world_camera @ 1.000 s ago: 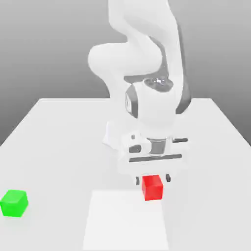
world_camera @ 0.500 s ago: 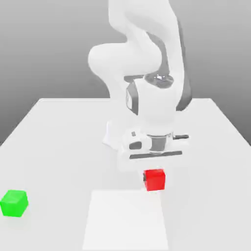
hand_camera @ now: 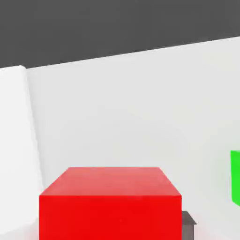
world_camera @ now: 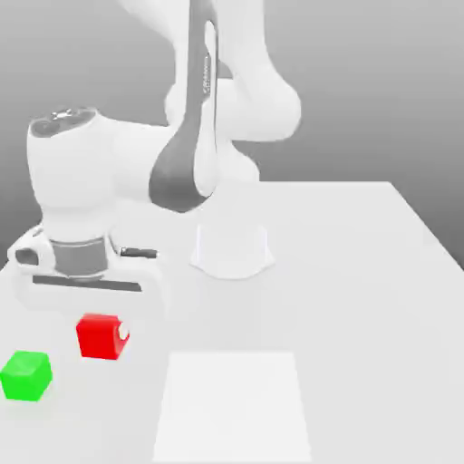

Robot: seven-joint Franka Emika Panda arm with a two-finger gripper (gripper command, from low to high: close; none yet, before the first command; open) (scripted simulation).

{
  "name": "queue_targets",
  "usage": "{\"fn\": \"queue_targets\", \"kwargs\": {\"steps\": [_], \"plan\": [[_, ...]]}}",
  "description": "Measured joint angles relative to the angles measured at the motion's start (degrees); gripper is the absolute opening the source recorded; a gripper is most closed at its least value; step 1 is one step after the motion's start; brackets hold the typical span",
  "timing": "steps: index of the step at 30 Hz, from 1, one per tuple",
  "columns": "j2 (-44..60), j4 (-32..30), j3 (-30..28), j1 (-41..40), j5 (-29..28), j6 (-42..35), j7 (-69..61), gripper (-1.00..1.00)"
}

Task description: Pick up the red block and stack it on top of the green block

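Observation:
In the exterior view the red block (world_camera: 98, 336) sits between the fingers of my gripper (world_camera: 101, 333), which is shut on it under the white hand. One pale fingertip (world_camera: 123, 335) shows at the block's right face. The green block (world_camera: 25, 376) rests on the table, just left of and below the red one in the exterior view, a small gap apart. From the hand view the red block (hand_camera: 110, 204) looms close, a dark fingertip (hand_camera: 188, 224) peeks out beside it, and an edge of the green block (hand_camera: 235, 183) shows off to one side.
A paler rectangular patch (world_camera: 234, 406) marks the white table (world_camera: 362, 272) near its front edge. The arm's round base (world_camera: 231, 250) stands mid-table, and the arm bends across to the exterior view's left.
The jaws closed on the red block. The arm then swung it from the middle of the table far to the exterior view's left, close to the green block.

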Motion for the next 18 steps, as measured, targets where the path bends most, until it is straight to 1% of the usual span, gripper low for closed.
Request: {"fn": "queue_targets", "kwargs": {"steps": [2, 6, 7, 14, 18], "plan": [[1.8, 2.9, -1.2, -3.5, 0.8, -1.1, -4.1, -1.00], [8.8, 4.6, 0.6, -6.2, 4.7, 4.2, -8.4, -1.00], [10.8, 4.7, 1.4, -6.8, 5.8, 6.0, -9.2, 1.00], [11.3, 4.8, 1.6, -7.0, 6.1, 6.4, -9.4, 1.00], [4.6, 4.4, 0.0, -6.1, 2.0, 0.4, -6.5, 1.00]]}}
